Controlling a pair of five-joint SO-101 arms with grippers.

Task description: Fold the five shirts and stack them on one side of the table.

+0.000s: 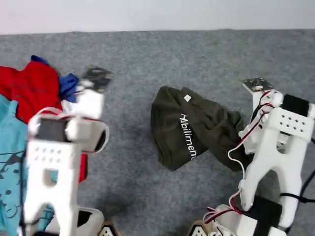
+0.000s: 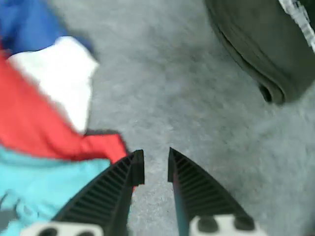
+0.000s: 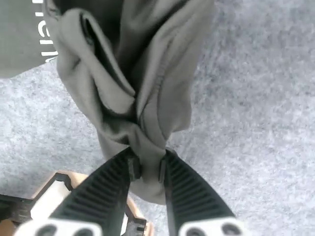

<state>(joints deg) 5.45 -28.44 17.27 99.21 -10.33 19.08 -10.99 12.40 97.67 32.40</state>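
A dark olive shirt [image 1: 189, 130] with white lettering lies crumpled on the grey table, right of centre. In the right wrist view, my right gripper [image 3: 147, 164] is shut on a bunched fold of this shirt [image 3: 133, 73], at the end nearest the right arm [image 1: 275, 142]. At the far left, a red shirt [image 1: 34, 91], a blue one [image 1: 69, 84] and a teal one [image 1: 12, 162] lie in a loose heap. My left gripper [image 2: 155, 162] hovers just beside the red cloth [image 2: 34, 128], narrowly open, with nothing between its fingers. A white shirt [image 2: 64, 78] lies by the blue one [image 2: 29, 24].
Bare grey felt-like table surface [image 1: 128, 172] stretches between the heap and the olive shirt, and along the far side [image 1: 197, 54]. The left arm's white body [image 1: 54, 152] overhangs part of the heap. A pale wall runs behind the table.
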